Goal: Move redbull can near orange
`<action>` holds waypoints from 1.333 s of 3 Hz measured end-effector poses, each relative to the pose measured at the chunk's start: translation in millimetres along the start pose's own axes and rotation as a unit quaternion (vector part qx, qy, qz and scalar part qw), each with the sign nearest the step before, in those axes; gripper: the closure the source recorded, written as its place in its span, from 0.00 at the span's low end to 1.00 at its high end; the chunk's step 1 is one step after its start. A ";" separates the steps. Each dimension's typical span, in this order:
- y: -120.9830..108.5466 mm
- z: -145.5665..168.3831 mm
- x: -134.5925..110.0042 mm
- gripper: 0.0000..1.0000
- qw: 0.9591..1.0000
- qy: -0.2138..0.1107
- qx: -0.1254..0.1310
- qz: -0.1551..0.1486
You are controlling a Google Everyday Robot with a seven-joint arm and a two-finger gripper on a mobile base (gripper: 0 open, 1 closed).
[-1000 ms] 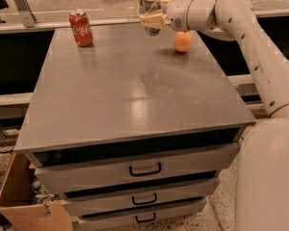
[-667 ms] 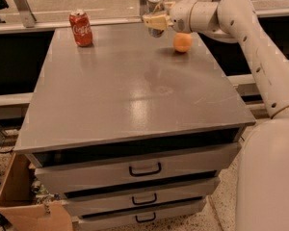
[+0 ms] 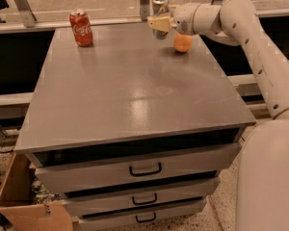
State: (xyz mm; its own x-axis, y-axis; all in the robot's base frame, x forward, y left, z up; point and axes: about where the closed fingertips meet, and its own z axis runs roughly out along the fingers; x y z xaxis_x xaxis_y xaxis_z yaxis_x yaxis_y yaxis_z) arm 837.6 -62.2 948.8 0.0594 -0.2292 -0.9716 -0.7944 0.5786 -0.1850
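Note:
The redbull can (image 3: pixel 160 6) is a slim silver can with a shiny top, held upright at the far edge of the grey table (image 3: pixel 130 85). My gripper (image 3: pixel 160 23) is shut on the can's middle, its pale fingers wrapped around it. The can's base is clear of the tabletop, a few centimetres up. The orange (image 3: pixel 182 43) sits on the table just to the right of the can and a little nearer, partly under my forearm.
A red Coca-Cola can (image 3: pixel 81 28) stands at the far left of the table. My white arm (image 3: pixel 260 57) comes in from the right. Drawers (image 3: pixel 144 170) front the table below. A cardboard box (image 3: pixel 24 206) sits on the floor at lower left.
My gripper has carried the redbull can slightly to the right and lower, closer to the orange. The orange and the red can have not moved.

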 end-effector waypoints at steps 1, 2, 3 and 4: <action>-1.8 3.2 9.8 0.82 1.000 0.003 -0.002 0.017; -4.5 7.5 19.6 0.51 0.999 0.013 -0.005 0.029; -5.8 10.3 24.2 0.27 0.999 0.018 -0.006 0.033; -5.8 10.4 29.0 0.04 0.999 0.017 -0.005 0.039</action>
State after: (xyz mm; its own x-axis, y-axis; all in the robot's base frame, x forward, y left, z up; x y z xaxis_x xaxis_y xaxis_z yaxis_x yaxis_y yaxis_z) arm 850.2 -64.1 920.2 -0.0240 -0.2103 -0.9773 -0.8014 0.5885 -0.1069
